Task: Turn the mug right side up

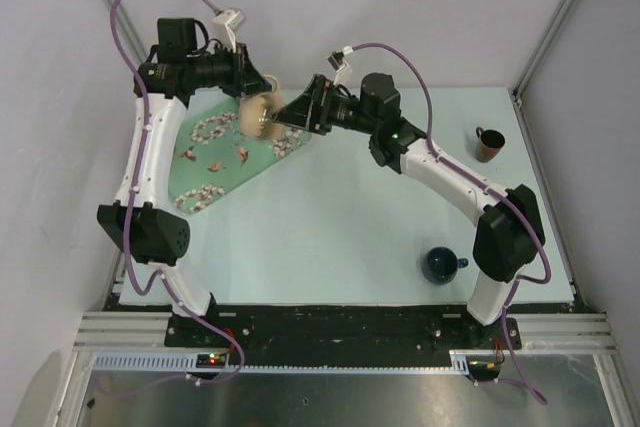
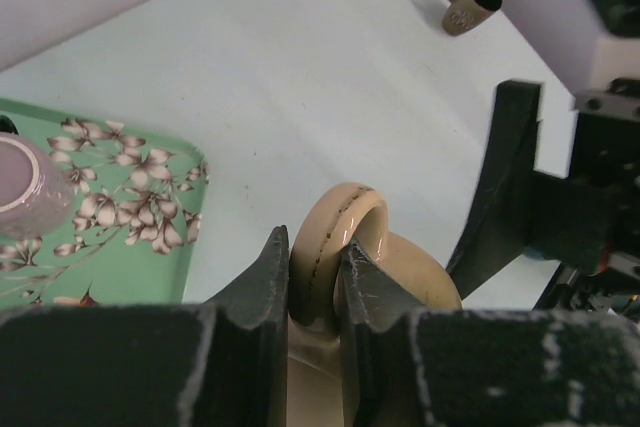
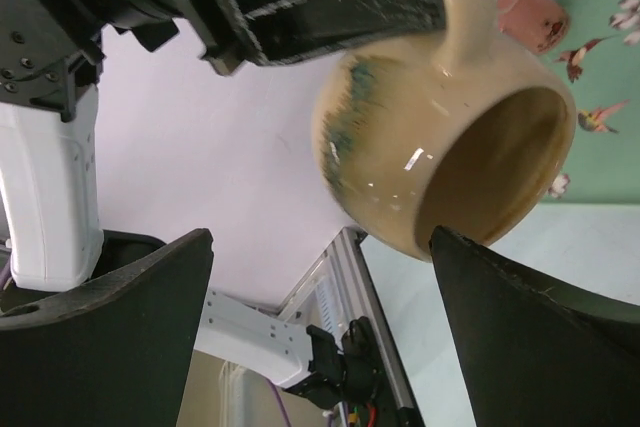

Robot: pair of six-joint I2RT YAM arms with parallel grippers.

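Mug (image 1: 258, 115), cream and round-bellied, hangs off the table from the left gripper (image 1: 257, 95). That gripper's jaws are drawn narrow and pinch the handle (image 2: 340, 232) from both sides, with the loop standing up between the fingers (image 2: 262, 282). The body bulges just past them.

The mug lies tilted on its side. Its mouth faces the right gripper (image 1: 290, 112), which comes at it from the opposite side. Seen from the right wrist, the mug (image 3: 400, 137) sits just ahead of the right gripper (image 3: 320, 237), whose jaws are spread wide. One finger (image 3: 520, 337) lies at the rim's lower edge. I cannot tell if it touches.

Below and behind the left gripper lies a green flowered tray (image 1: 215, 162), with a pink cup (image 2: 25, 182) on it off to that gripper's side. A brown mug (image 1: 488, 143) stands upright well beyond the right gripper, near the table's far right edge. A blue mug (image 1: 440, 265) sits near the front edge, by the right arm's base.
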